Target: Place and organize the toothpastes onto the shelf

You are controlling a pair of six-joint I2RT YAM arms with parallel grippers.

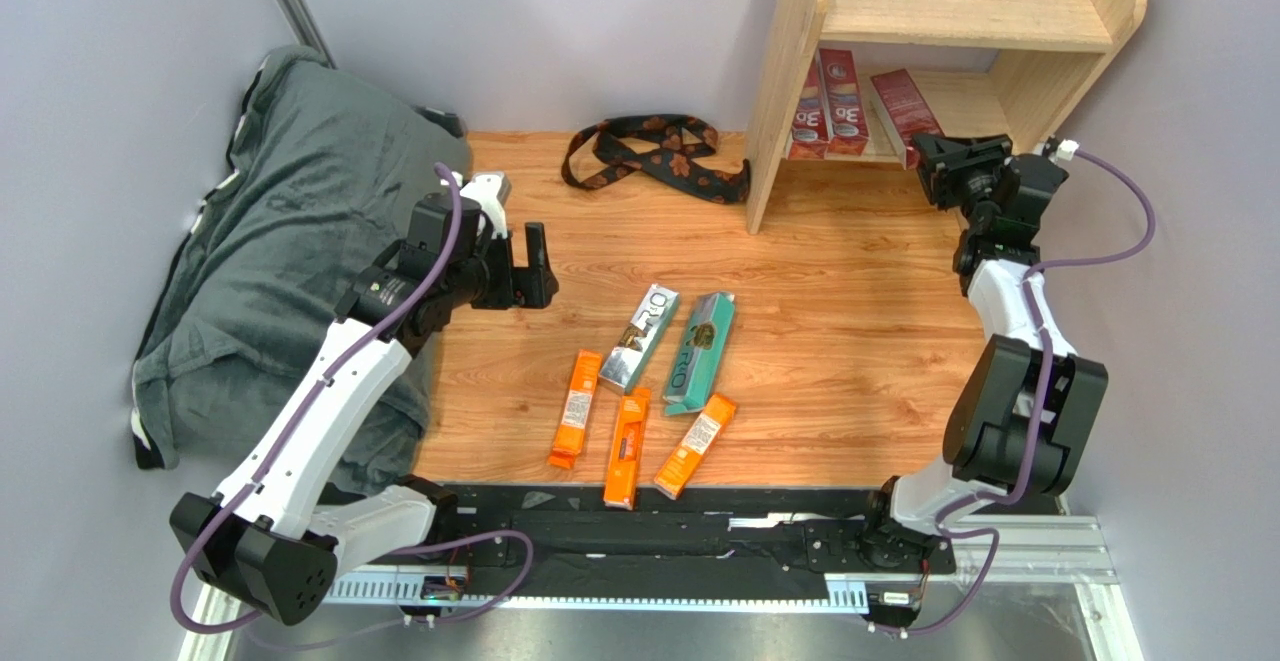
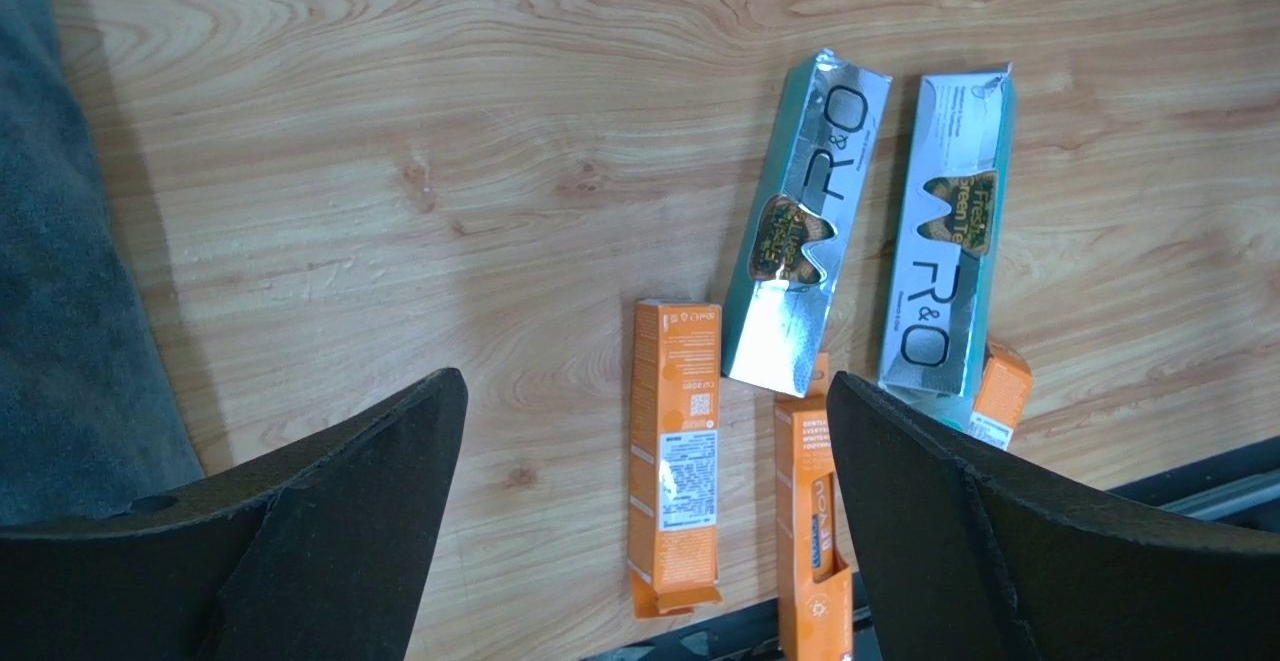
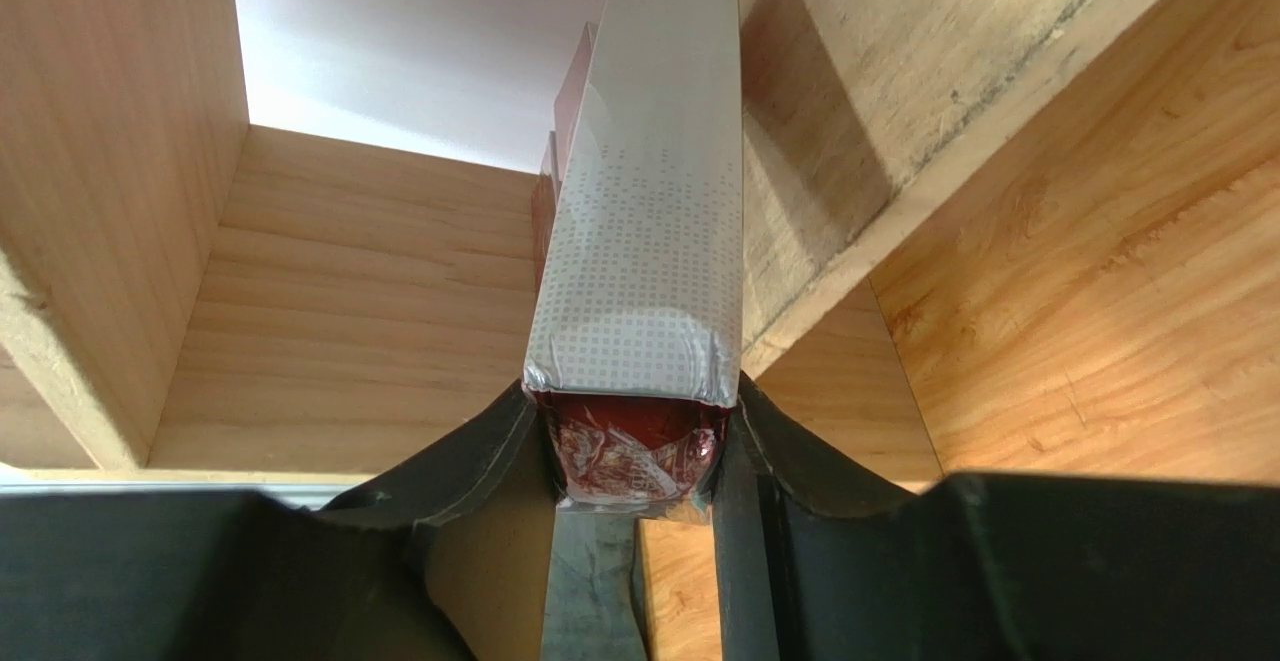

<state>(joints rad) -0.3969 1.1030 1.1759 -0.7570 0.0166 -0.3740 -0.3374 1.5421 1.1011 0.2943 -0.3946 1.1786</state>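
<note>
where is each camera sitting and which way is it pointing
Top external: above and behind the arm bases, looking down on the table; both arms, the left gripper and right gripper show.
Left wrist: on the left arm, facing down at the silver-white box, teal box and orange boxes; its open fingers frame the bottom.
Right wrist: facing into the lower tier of the shelf; its fingers clamp a dark red box.
Shared: top and left wrist both show the loose boxes on the table.
</note>
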